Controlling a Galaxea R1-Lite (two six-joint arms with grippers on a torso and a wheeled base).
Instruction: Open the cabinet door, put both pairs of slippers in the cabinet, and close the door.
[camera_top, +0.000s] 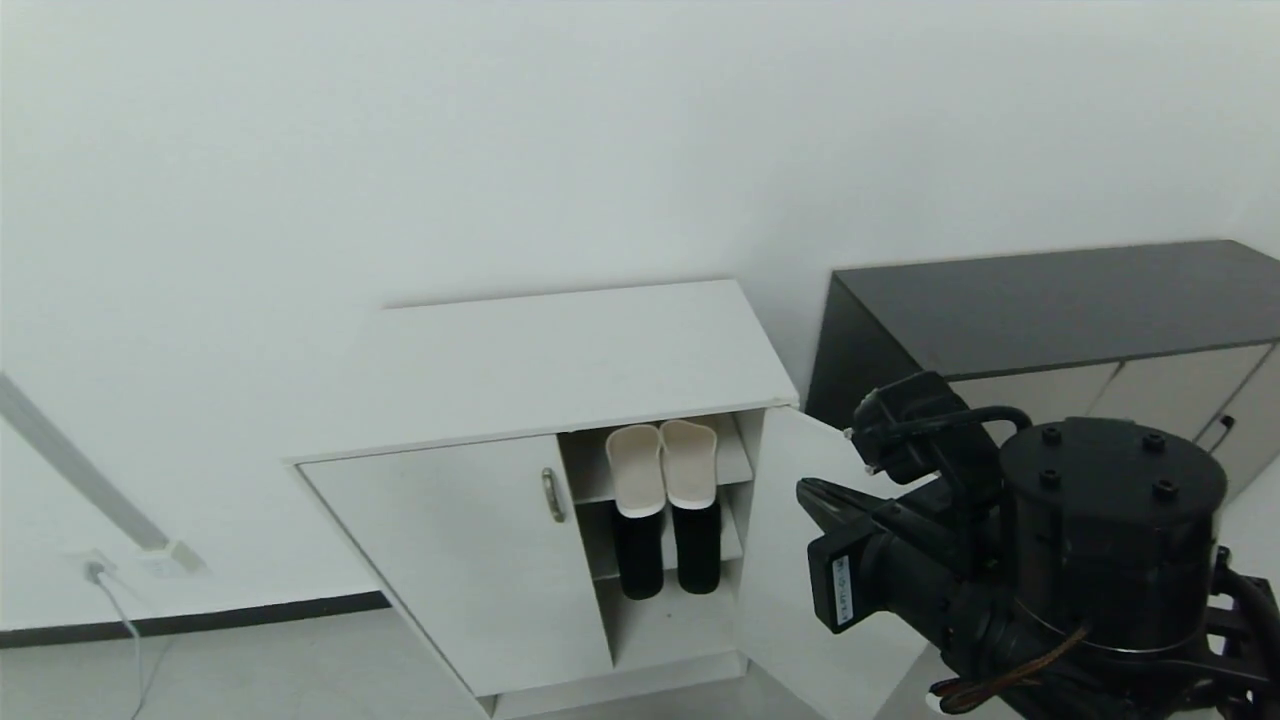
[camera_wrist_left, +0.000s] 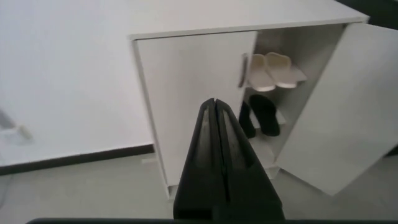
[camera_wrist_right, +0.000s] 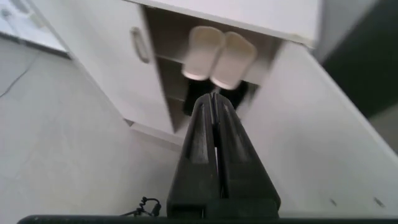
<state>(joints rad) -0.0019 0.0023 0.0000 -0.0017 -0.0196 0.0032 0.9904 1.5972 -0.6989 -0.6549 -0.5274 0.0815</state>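
Head view: cabinet (camera_top: 560, 360) with door (camera_top: 790, 560) open, white slippers (camera_top: 662, 465) at top shelf's front edge, black slippers (camera_top: 668, 548) on shelf below (each pair side by side). Left wrist view: left gripper (camera_wrist_left: 214, 106) clenched, empty. Right wrist view: right gripper (camera_wrist_right: 214, 99) clenched, empty

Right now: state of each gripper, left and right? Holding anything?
Black left gripper: shut, holding nothing.
Black right gripper: shut, holding nothing.
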